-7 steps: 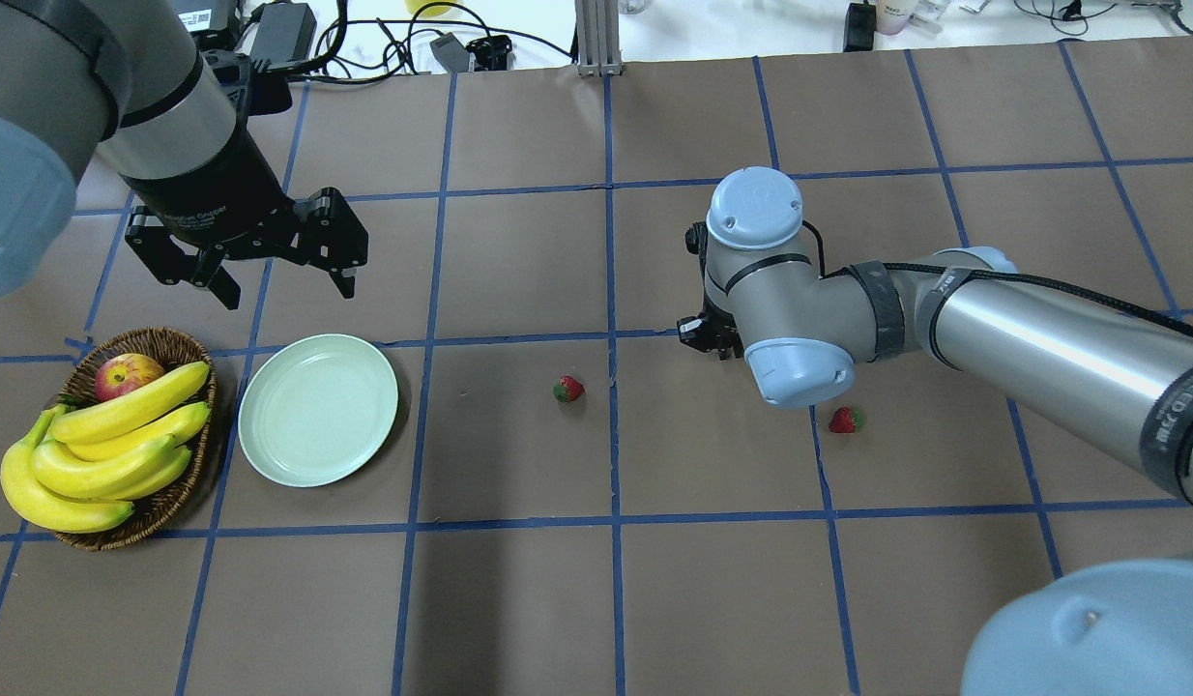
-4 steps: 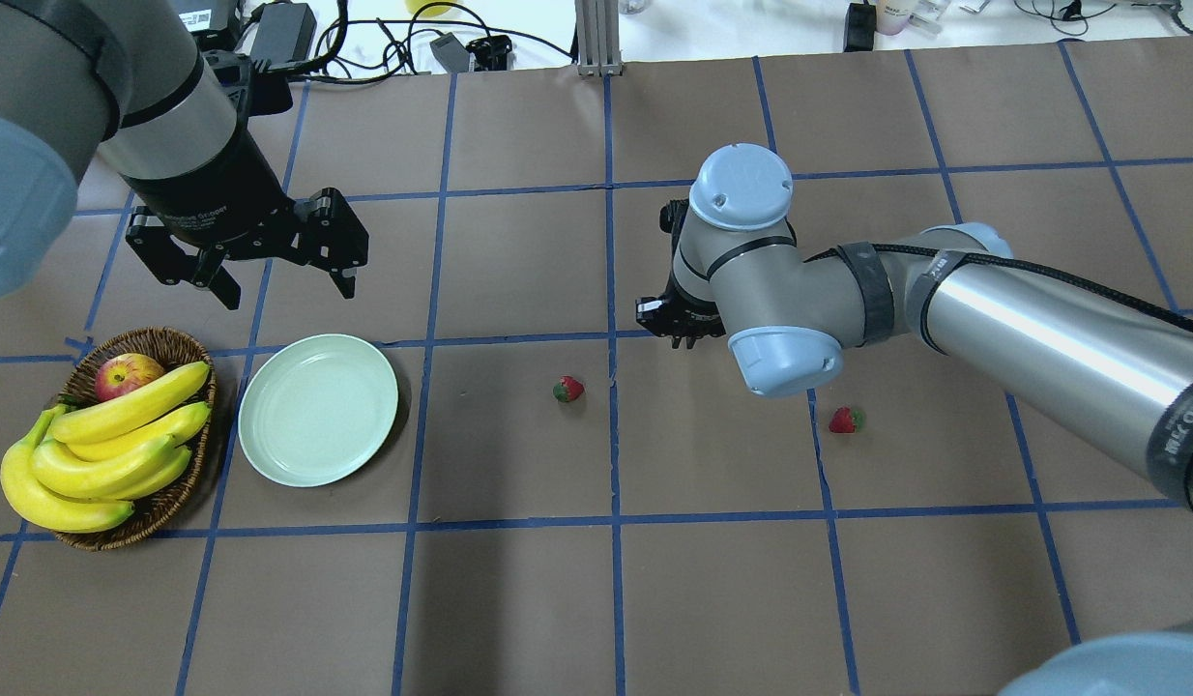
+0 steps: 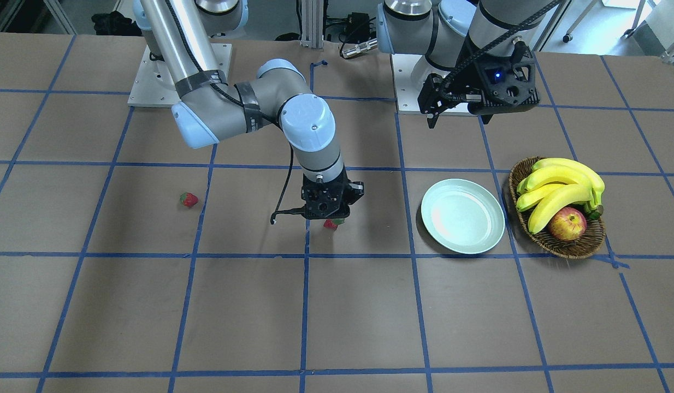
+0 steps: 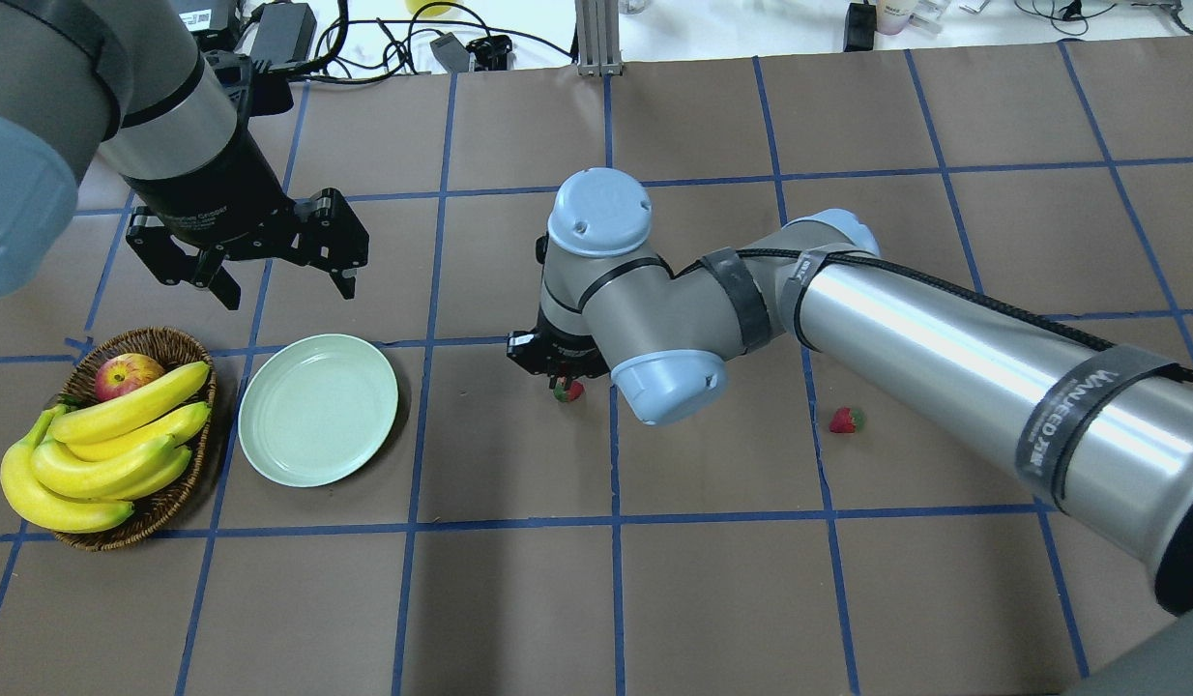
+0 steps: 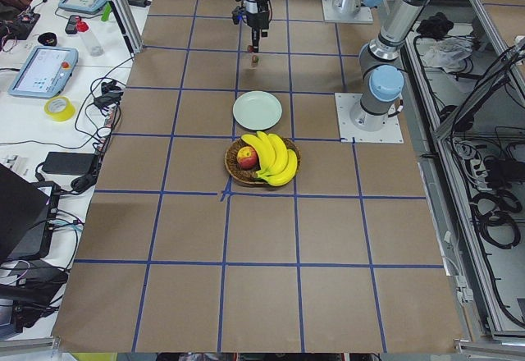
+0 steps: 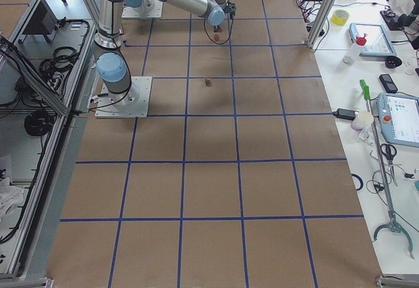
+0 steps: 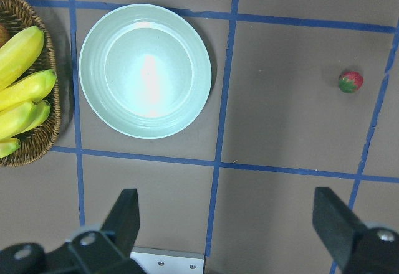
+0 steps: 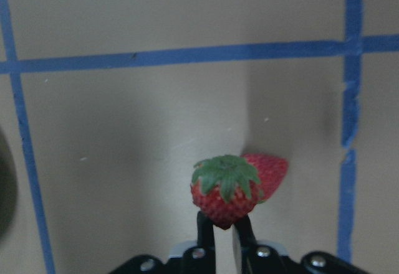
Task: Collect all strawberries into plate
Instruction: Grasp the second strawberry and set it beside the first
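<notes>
My right gripper (image 8: 224, 224) is shut on a strawberry (image 8: 224, 190), red with a green cap, held just above the table. Right behind it a second strawberry (image 8: 269, 169) lies on the paper; it also shows under the right gripper (image 4: 556, 369) as the strawberry (image 4: 568, 391) and the strawberry (image 3: 330, 224). Another strawberry (image 4: 846, 420) lies alone farther right. The pale green plate (image 4: 318, 409) has nothing on it and sits left of the gripper. My left gripper (image 4: 289, 288) hangs open behind the plate (image 7: 146, 71), holding nothing.
A wicker basket (image 4: 167, 503) with bananas (image 4: 103, 449) and an apple (image 4: 126, 374) stands just left of the plate. Blue tape lines grid the brown table cover. Cables and boxes lie along the far table edge (image 4: 364, 43).
My right arm has swung left, from near the right-hand strawberry to directly over the middle one. The left arm has not moved.
</notes>
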`<action>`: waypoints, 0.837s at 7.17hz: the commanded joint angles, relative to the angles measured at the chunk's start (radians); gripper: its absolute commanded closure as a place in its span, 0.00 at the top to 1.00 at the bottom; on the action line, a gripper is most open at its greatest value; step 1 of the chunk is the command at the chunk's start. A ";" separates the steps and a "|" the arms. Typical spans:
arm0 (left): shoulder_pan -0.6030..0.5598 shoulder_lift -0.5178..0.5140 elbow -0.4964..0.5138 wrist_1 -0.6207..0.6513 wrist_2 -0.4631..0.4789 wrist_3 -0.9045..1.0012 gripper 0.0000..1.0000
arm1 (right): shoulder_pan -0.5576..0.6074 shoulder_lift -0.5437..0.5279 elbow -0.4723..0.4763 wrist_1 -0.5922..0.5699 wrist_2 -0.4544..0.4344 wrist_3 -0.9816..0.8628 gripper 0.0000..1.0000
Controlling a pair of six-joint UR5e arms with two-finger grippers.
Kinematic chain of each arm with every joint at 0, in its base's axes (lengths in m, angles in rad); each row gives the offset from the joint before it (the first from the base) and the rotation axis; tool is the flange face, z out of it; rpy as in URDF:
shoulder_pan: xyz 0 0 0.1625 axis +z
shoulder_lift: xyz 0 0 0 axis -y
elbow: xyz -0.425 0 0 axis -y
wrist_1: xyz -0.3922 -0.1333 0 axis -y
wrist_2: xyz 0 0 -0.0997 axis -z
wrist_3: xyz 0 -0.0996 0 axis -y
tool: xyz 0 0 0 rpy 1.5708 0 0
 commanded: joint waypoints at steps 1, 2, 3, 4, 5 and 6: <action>-0.001 0.003 -0.012 0.001 0.000 -0.001 1.00 | 0.027 0.062 -0.043 0.007 0.103 0.020 0.03; -0.001 0.003 -0.015 0.001 0.000 -0.001 1.00 | 0.027 0.058 -0.048 0.007 0.095 0.019 0.37; -0.001 0.003 -0.018 0.003 0.000 0.001 1.00 | 0.025 0.051 -0.049 0.039 0.088 0.027 0.99; -0.001 0.003 -0.018 0.003 0.000 -0.001 1.00 | 0.022 0.030 -0.056 0.086 0.040 0.033 1.00; -0.001 0.003 -0.018 0.004 0.000 -0.001 1.00 | -0.002 -0.014 -0.053 0.135 -0.063 0.021 1.00; -0.001 0.003 -0.018 0.009 0.000 -0.001 1.00 | -0.057 -0.056 -0.037 0.155 -0.213 -0.078 1.00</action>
